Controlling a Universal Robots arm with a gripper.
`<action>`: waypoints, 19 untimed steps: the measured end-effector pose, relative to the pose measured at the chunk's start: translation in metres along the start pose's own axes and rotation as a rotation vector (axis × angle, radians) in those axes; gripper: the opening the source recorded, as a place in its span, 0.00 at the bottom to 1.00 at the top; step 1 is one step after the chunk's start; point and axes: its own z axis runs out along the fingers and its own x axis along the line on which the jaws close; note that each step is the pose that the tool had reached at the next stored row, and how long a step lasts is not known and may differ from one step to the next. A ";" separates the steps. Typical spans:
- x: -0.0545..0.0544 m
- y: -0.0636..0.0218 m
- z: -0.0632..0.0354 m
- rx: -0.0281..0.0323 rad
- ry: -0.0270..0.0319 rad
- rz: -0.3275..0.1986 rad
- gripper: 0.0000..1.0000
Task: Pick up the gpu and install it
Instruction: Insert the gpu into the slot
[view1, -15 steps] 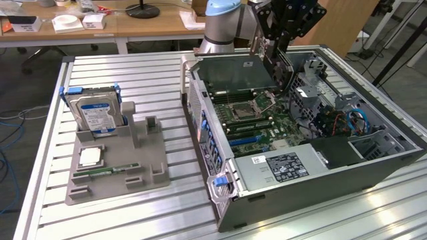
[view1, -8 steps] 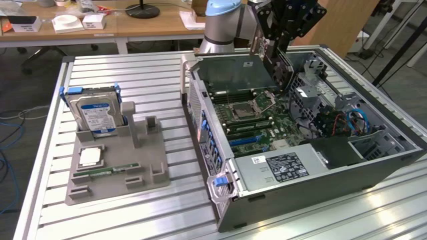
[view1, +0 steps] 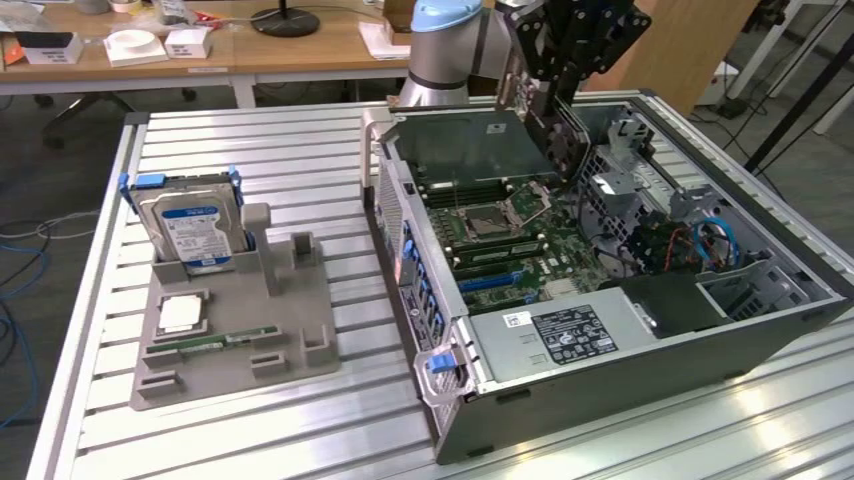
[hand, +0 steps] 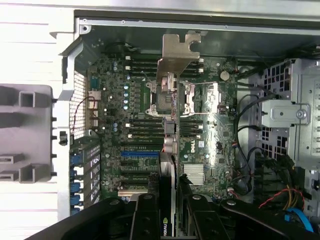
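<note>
The gpu (hand: 169, 150) hangs edge-on between my gripper's black fingers (hand: 145, 220), its silver end bracket (hand: 177, 50) at the top of the wrist view. My gripper (hand: 170, 217) is shut on the card's sides. Under the card lies the motherboard (hand: 130, 125) of the open computer case (view1: 641, 350), with the processor socket and the expansion slots (hand: 135, 165) below it. In the exterior view my gripper (view1: 550, 85) stands over the far end of the case, holding the gpu (view1: 545, 125) upright high above the board, apart from the slots.
A grey parts holder (view1: 227, 340) sits on the slatted table at the exterior view's left, carrying a hard drive (view1: 187, 230), a processor (view1: 180, 312) and a memory stick (view1: 220, 340). Inside the case are a power supply (view1: 561, 335), a drive cage (hand: 295, 115) and loose cables (view1: 701, 245).
</note>
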 end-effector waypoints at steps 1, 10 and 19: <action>0.000 0.0000 0.0000 -0.0006 0.0006 -0.016 0.26; 0.000 0.0001 0.0000 -0.0057 0.0057 -0.144 0.26; 0.000 0.0002 0.0000 -0.0108 0.0107 -0.272 0.26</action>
